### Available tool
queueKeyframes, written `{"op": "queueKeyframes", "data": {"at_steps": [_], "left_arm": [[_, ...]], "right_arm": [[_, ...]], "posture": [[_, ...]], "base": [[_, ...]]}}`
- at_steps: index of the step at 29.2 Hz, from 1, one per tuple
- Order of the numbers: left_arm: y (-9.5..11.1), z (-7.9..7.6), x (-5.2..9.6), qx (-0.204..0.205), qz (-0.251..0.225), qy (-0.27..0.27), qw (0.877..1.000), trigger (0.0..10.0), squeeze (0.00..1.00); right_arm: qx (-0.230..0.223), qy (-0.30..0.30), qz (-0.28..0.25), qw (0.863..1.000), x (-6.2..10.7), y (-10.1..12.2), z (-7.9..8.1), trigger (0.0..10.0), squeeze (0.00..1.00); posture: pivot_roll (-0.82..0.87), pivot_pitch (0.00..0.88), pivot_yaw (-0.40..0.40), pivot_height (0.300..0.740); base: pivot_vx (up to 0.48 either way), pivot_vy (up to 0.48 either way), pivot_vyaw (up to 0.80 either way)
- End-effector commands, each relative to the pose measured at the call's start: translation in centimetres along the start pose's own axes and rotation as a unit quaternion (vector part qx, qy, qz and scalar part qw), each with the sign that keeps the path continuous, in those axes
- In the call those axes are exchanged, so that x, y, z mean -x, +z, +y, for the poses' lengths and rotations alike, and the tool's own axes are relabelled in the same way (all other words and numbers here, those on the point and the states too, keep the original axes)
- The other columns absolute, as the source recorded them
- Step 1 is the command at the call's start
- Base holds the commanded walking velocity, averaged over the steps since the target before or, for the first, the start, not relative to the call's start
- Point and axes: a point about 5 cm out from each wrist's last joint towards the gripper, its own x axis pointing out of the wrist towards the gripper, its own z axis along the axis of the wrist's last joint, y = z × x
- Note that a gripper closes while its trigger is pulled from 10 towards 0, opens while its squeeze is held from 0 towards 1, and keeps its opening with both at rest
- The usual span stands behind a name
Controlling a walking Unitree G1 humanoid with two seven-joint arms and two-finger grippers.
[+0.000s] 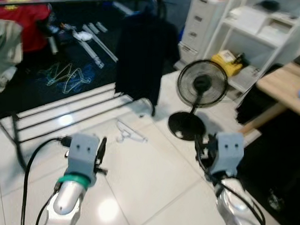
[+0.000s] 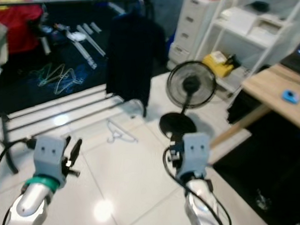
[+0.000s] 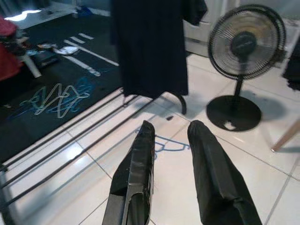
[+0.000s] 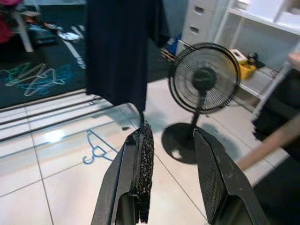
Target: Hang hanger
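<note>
A pale blue hanger lies flat on the white tile floor, just in front of the clothes rack's base bars. It also shows beyond the left fingers as the hanger and as the hanger in the right wrist view. My left gripper is held above the floor, short of the hanger, open and empty. My right gripper is raised to the right of the hanger, open and empty. A black garment hangs from the rack.
A black standing fan stands right of the hanger, close to my right arm. White shelves and a drawer unit lie behind it, a wooden table at right. Several loose hangers lie on the dark carpet behind the rack.
</note>
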Motion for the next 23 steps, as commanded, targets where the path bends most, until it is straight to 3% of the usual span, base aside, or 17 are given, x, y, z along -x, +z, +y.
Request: {"op": "queueKeyframes", "data": {"at_steps": [1, 7, 23], "left_arm": [[-0.50, -0.22, 0.11, 0.003, 0.013, -0.002, 1.000, 10.0, 0.00], [-0.37, -0.12, 0.03, 0.003, 0.004, 0.002, 1.000, 10.0, 0.00], [-0.38, -0.04, -0.16, -0.002, 0.005, 0.008, 1.000, 10.0, 0.00]], "right_arm": [[0.003, -0.001, 0.007, 1.000, 0.14, -0.39, -0.13, 10.0, 0.00], [0.004, 0.000, 0.006, 1.000, 0.08, -0.36, -0.10, 10.0, 0.00], [0.013, 0.010, -0.001, 1.000, -0.08, -0.29, 0.12, 10.0, 0.00]], "posture": [[0.00, 0.051, -0.003, 0.740], [0.00, 0.052, -0.004, 0.740], [0.00, 0.053, -0.005, 0.740]], "base": [[0.000, 0.000, -0.80], [0.000, 0.000, -0.80], [0.475, 0.000, 0.00]]}}
